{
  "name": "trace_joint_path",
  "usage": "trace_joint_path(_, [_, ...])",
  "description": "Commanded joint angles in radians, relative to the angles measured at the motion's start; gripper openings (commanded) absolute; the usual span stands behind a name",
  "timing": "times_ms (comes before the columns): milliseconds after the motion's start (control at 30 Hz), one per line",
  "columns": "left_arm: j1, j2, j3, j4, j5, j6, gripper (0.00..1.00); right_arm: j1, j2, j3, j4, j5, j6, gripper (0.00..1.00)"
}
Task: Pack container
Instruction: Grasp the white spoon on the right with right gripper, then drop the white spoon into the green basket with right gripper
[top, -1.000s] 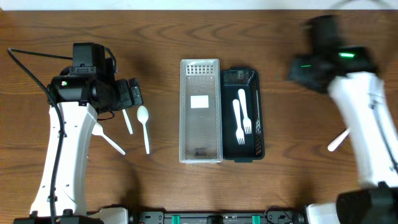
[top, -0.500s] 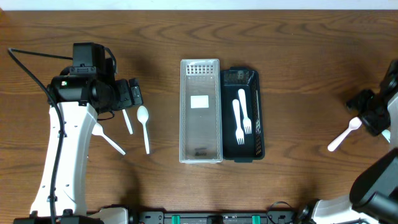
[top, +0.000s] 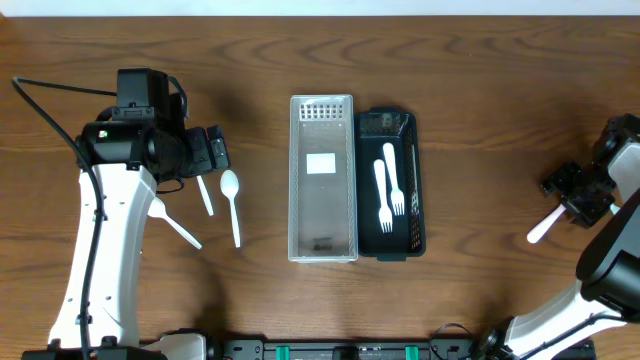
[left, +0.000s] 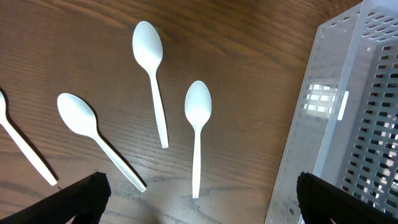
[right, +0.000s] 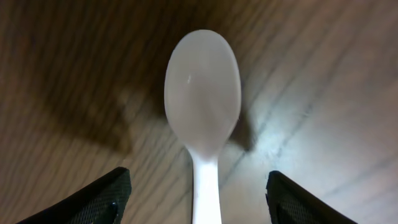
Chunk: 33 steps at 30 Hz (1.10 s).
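A clear perforated container (top: 322, 178) and a black tray (top: 407, 240) holding two white forks (top: 388, 190) stand mid-table. My right gripper (top: 580, 198) is open and low over a white spoon (top: 541, 227) at the right edge; its fingers straddle the spoon's handle (right: 204, 93). My left gripper (top: 213, 150) is open and empty above several white spoons (top: 231, 202) on the left; four spoons (left: 197, 118) show in the left wrist view, with the container's wall (left: 339, 124) to the right.
Another white utensil (top: 174, 224) lies left of the spoons by my left arm. Bare wood lies between the black tray and the right spoon.
My right arm swung from the far right-centre down to the spoon at the right edge and now sits over it. The left arm has not moved.
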Motion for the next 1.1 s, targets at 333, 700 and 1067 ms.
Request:
trace_joint_path(333, [0.004, 0.001, 0.016, -0.003, -0.001, 0.014, 0.98, -0.006, 0.073, -0.003, -0.003, -0.017, -0.027, 0.22])
trace_joint_path(700, [0.004, 0.001, 0.016, -0.003, -0.001, 0.013, 0.98, 0.075, -0.049, 0.039, -0.09, -0.087, -0.036, 0.04])
trace_joint_path(1067, [0.004, 0.001, 0.016, -0.004, -0.001, 0.014, 0.98, 0.569, -0.372, 0.171, -0.127, -0.085, -0.093, 0.08])
